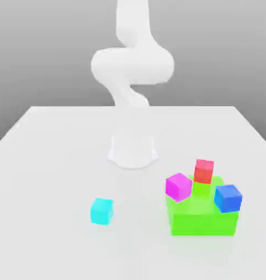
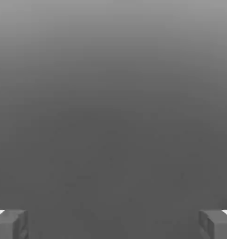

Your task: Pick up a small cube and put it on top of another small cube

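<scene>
The small cyan cube [image 1: 102, 211] sits alone on the white table [image 1: 47, 164], toward the exterior view's left and near the front. The small magenta-pink cube [image 1: 178, 187] rests tilted at the upper left corner of the big green block [image 1: 203, 219], well to the right of the cyan cube. In the hand view my gripper [image 2: 113, 225] is open: its two grey fingertips [image 2: 10, 224] stand far apart with nothing between them, facing plain grey background.
A red cube on a small green cube and a darker blue cube [image 1: 228, 198] sit on the big green block, behind and to the right of the magenta cube. The white arm [image 1: 132, 68] rises from its base [image 1: 133, 150] behind the cubes.
</scene>
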Controlling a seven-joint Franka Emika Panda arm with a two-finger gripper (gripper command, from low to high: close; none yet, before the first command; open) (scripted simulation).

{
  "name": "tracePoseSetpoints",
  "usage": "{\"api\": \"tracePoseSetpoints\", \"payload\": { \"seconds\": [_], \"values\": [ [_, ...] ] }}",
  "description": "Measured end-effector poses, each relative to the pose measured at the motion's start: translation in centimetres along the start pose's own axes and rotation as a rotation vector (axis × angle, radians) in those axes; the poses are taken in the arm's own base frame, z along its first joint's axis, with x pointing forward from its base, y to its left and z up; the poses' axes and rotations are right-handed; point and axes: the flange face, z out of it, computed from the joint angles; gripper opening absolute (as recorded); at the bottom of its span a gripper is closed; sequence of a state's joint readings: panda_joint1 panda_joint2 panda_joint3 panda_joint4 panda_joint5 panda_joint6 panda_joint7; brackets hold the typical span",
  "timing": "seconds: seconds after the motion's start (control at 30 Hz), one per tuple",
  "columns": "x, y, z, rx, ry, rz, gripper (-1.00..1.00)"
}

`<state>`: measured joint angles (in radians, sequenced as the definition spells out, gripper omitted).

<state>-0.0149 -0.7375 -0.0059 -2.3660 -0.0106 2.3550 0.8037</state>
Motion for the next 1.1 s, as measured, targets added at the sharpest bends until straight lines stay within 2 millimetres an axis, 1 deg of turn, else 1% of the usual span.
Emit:
{"api": "tracePoseSetpoints", "payload": {
  "seconds": [0.07,0.13,0.27,0.33,0.4,0.5,0.6,0.63,0.7,0.83,0.87,1.1],
  "values": [
    [-0.6,1.9,5.1,-0.062,-0.039,0.013,0.00],
    [-1.5,4.1,9.7,-0.122,-0.078,0.028,0.00],
    [-4.3,9.8,17.8,-0.237,-0.161,0.060,0.00],
    [-6.2,13.1,21.2,-0.295,-0.206,0.079,0.00],
    [-8.6,16.7,24.3,-0.354,-0.255,0.099,0.00],
    [-13.0,22.7,27.9,-0.446,-0.338,0.136,0.00],
    [-18.4,29.1,30.8,-0.537,-0.428,0.176,0.00],
    [-19.4,30.4,31.6,-0.553,-0.441,0.185,0.00],
    [-20.7,31.7,32.9,-0.564,-0.451,0.187,0.00],
    [-22.4,33.5,35.1,-0.568,-0.455,0.189,0.00],
    [-22.8,33.8,35.5,-0.568,-0.455,0.189,-1.00],
    [-22.8,33.8,35.6,-0.567,-0.456,0.189,-1.00]
  ]
}}
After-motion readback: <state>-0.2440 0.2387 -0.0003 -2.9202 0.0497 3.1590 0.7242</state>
